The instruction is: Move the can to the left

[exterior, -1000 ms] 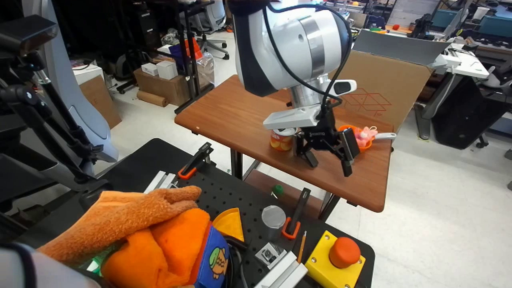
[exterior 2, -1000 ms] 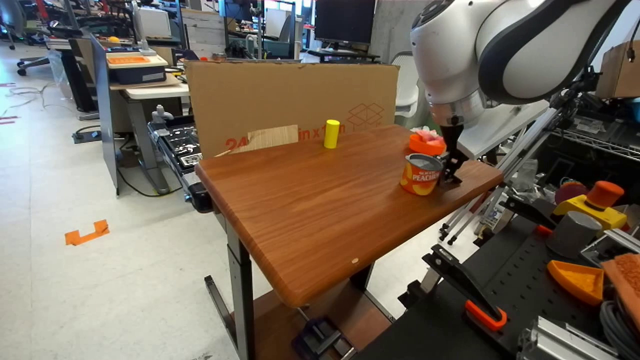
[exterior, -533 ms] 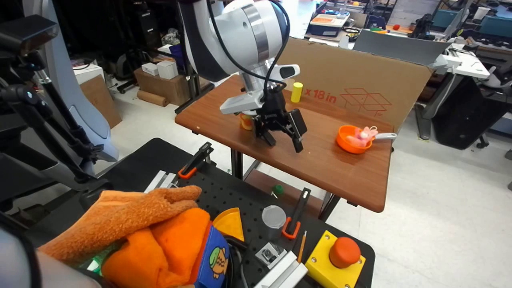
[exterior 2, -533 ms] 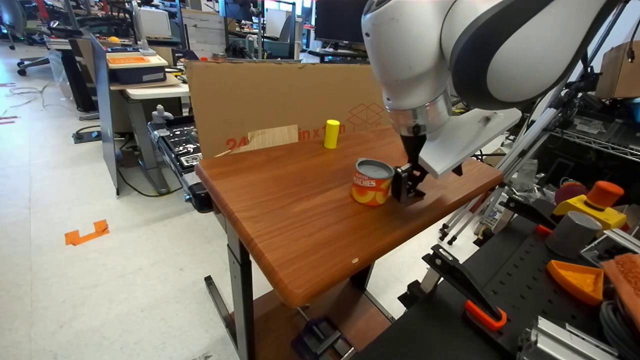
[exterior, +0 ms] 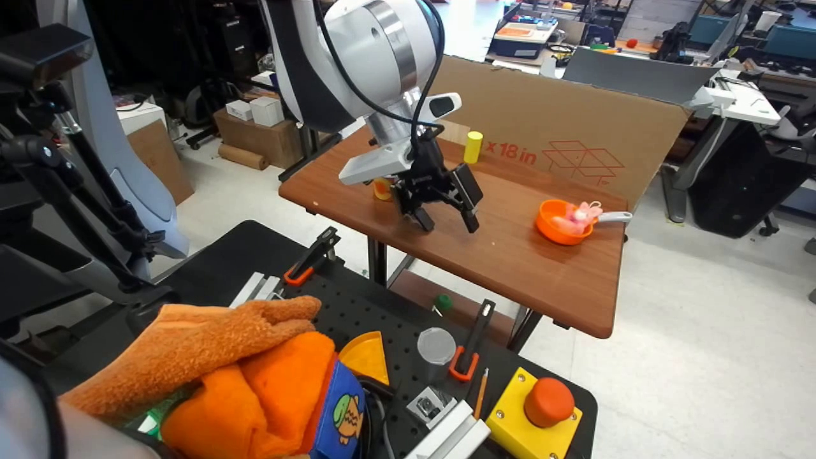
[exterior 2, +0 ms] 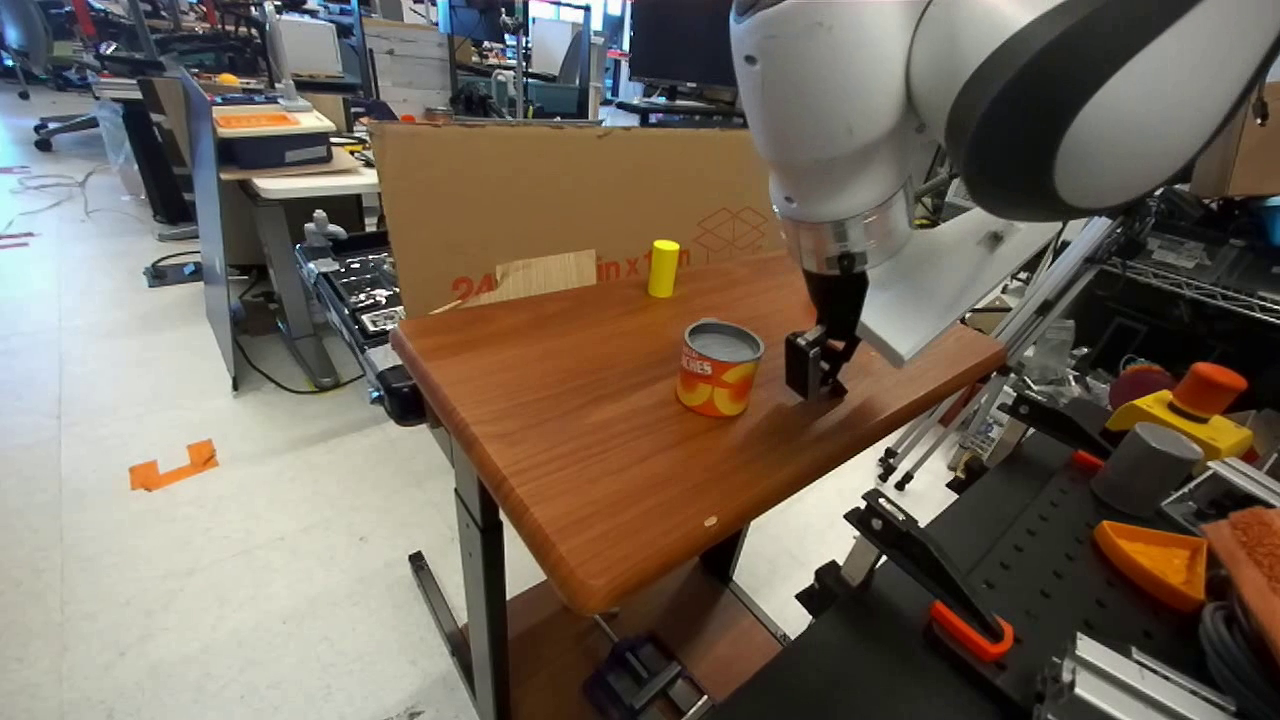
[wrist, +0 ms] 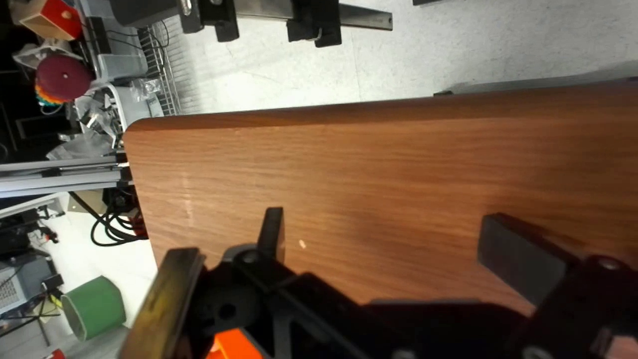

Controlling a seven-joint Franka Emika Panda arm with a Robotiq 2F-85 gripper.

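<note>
Can (exterior 2: 718, 372) upright, mid-frame; gripper (exterior: 449, 220) spread, empty, apart at right. Wrist view unclear on can; shift probably done. Next: retreat.

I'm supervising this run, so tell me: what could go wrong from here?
The can stands upright, apart from the open gripper and outside its jaws; closing now would probably miss it. Pushing it sideways might tip it over. The gripper also looks low over the table, so a sweep could scrape it.
</note>
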